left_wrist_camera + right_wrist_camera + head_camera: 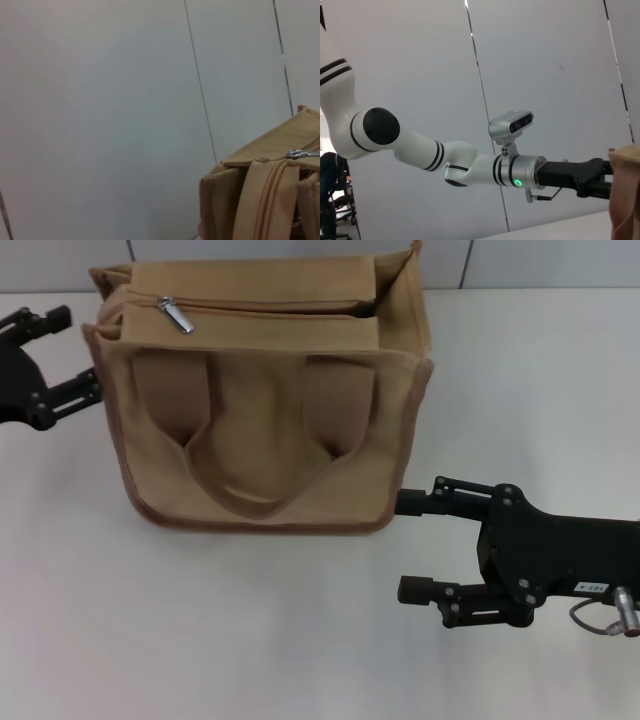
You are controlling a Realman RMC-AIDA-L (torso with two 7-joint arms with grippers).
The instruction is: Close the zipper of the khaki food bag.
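The khaki food bag (pixel 262 410) stands upright on the white table, a looped strap handle hanging down its front. The zipper (pixel 270 307) runs along its top, and the silver pull tab (pixel 175 316) lies at the zipper's left end. The tab also shows in the left wrist view (pixel 300 153). My left gripper (pixel 80 348) is open beside the bag's left end, with its near finger (pixel 72 390) close to the side wall. My right gripper (pixel 401 545) is open and empty, low by the bag's lower right corner, with one finger (pixel 420 502) nearly touching it.
A grey panelled wall (pixel 520 262) rises behind the table. The white tabletop (pixel 220 630) stretches in front of the bag. The right wrist view shows my left arm (pixel 470 167) reaching to the bag's edge (pixel 626 195).
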